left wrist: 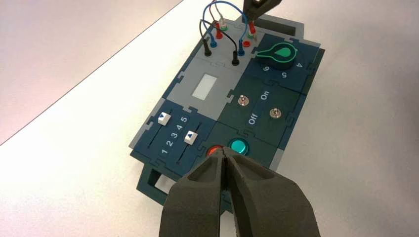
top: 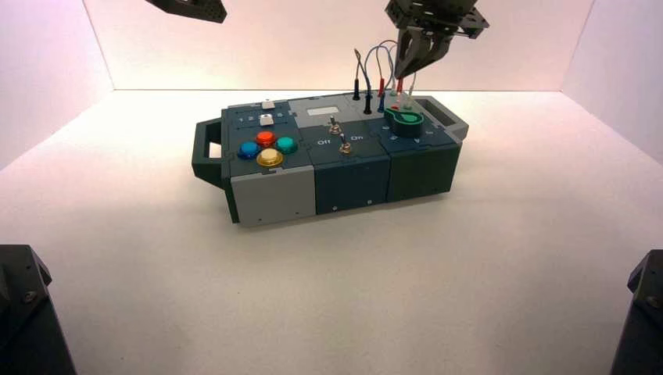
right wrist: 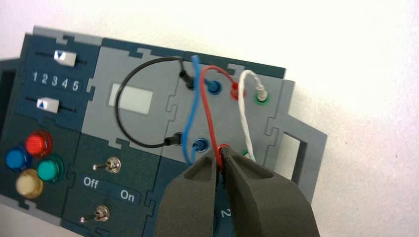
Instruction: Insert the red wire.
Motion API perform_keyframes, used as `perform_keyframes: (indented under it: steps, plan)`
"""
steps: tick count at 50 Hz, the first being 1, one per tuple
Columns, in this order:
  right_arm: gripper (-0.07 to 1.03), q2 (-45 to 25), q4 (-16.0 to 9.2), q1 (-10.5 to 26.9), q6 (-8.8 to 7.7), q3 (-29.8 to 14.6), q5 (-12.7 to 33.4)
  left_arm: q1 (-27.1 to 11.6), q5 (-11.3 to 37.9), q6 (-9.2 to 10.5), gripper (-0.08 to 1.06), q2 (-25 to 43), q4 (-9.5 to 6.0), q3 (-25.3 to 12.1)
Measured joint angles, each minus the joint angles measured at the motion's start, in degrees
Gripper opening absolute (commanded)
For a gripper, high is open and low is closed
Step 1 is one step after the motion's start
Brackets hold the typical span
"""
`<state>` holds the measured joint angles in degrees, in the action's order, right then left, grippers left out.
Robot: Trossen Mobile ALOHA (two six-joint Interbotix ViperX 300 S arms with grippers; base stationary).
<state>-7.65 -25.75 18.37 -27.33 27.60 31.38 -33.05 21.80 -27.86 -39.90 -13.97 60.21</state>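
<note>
Right pincer [right wrist: 221, 157], far right, shut on red wire [right wrist: 209, 118] plug. Limp cable; grip the stiff plug. Left pincer [left wrist: 223, 157] closed empty, far left.

The blue button is out of the left wrist view, its red neighbour [left wrist: 213, 150] partly hidden.

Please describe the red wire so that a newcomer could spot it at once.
On the box's grey panel, look among the looping wires. The red wire arches from a red socket into the right gripper; its neighbours are blue, white and black.
</note>
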Motion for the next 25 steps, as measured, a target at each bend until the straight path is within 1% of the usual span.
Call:
perform_keyframes:
  steps: [6,17,20,25]
  plan:
    - [-0.02,0.0,2.02,1.23,-0.09,0.88,-2.29,0.09,0.0,0.0,-0.03,0.09,0.0,0.0]
    - [-0.02,1.41,5.54,1.41,-0.09,2.72,-6.24,0.0,0.0,0.0,-0.03,0.0,0.09,0.0]
    - [-0.02,1.93,6.15,1.41,0.0,3.34,-7.47,0.0,0.0,0.0,-0.03,0.09,0.18,0.0]
    - [-0.02,2.37,6.5,1.41,-0.09,4.13,-9.23,0.09,0.0,0.0,-0.03,0.09,0.09,0.0]
